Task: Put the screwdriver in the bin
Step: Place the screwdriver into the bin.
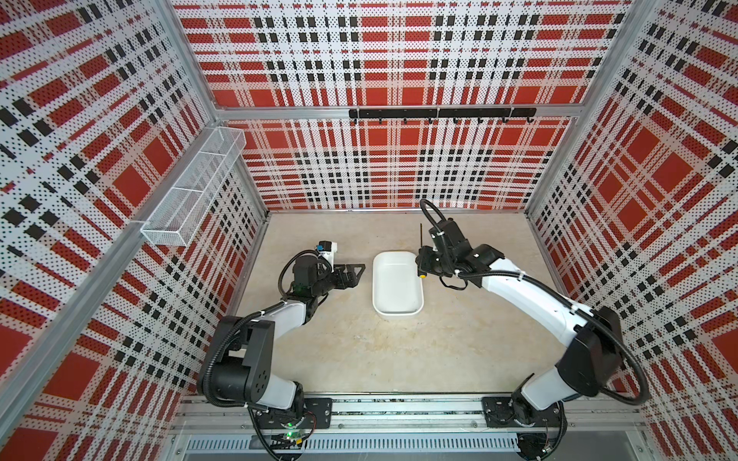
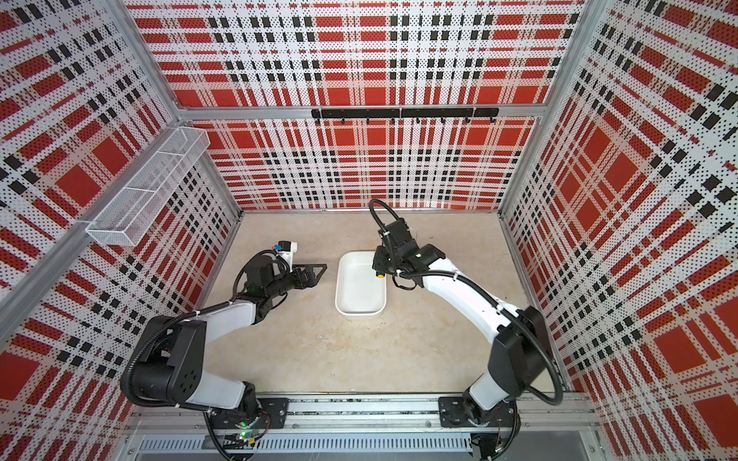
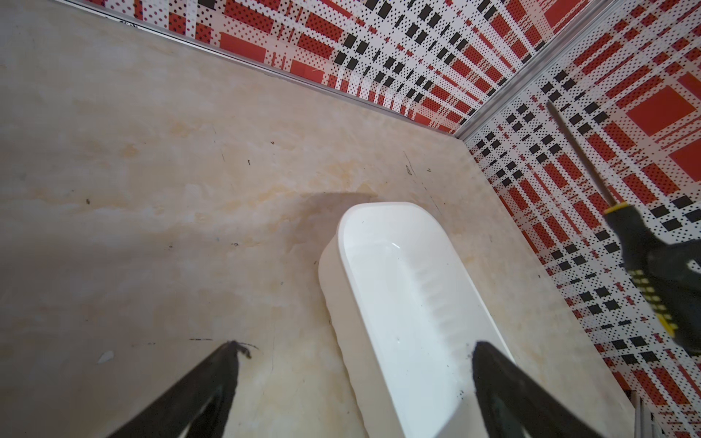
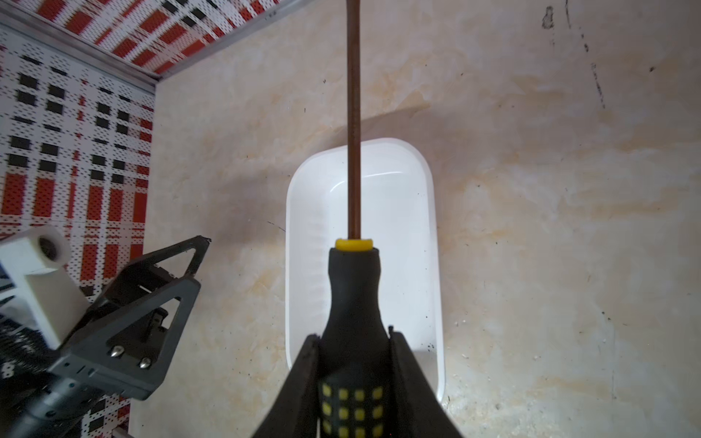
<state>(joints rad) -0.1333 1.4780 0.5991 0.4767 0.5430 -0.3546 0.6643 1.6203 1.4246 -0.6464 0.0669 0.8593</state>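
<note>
— Which step?
— Carrying. In a top view my right gripper (image 1: 424, 259) hangs at the right rim of the bin (image 1: 395, 295); the grip itself is hidden.
— Right wrist?
— Jaws clamped on the screwdriver (image 4: 352, 288) handle, shaft over the bin. Next, I judge: lower, let go.
— Left wrist?
— It shows the left gripper (image 3: 356, 347) spread wide, empty.

Looks like a robot lab test cell, not anyone's home: perforated plaid panels (image 1: 399, 60) in aluminium framing (image 1: 279, 113) box in a beige worktop (image 1: 359, 351), left arm (image 1: 287, 315) and right arm (image 1: 519, 291) bolted to a front rail (image 1: 399, 411).
</note>
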